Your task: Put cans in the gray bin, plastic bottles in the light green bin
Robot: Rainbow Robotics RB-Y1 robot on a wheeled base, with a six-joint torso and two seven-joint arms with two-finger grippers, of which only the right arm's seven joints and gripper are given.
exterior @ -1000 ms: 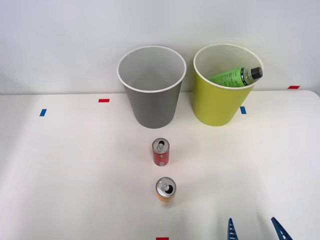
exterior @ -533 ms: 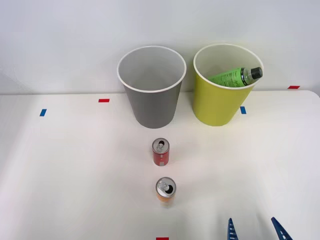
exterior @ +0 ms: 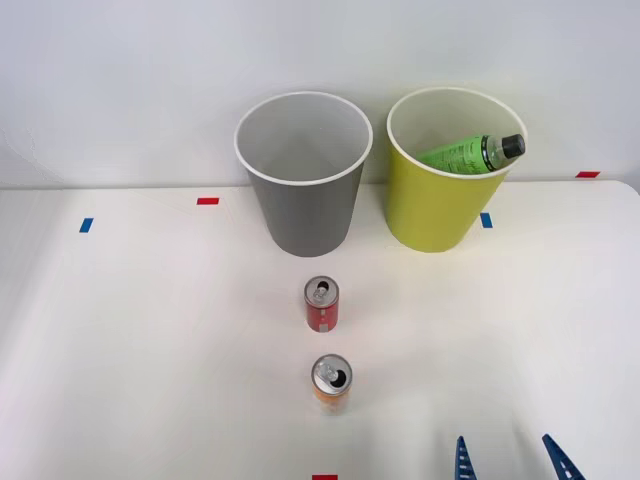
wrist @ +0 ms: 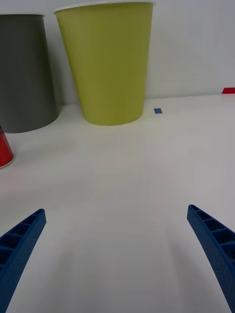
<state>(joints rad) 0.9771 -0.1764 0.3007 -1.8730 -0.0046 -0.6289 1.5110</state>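
The gray bin (exterior: 304, 175) and the light green bin (exterior: 445, 172) stand side by side at the back of the white table. A green-labelled plastic bottle (exterior: 468, 153) with a black cap leans inside the light green bin. Two cans stand upright in front of the gray bin: a red can (exterior: 321, 304) and, nearer me, an orange and white can (exterior: 331, 383). My right gripper (exterior: 509, 460) is open at the front right, empty, well to the right of the orange can. The wrist view looks at the light green bin (wrist: 108, 63), the gray bin (wrist: 24, 73) and the red can's edge (wrist: 4, 151).
Small red tape marks (exterior: 208, 201) and blue tape marks (exterior: 86, 225) dot the table. A white wall rises right behind the bins. Open tabletop lies left of the cans and between my gripper and the light green bin.
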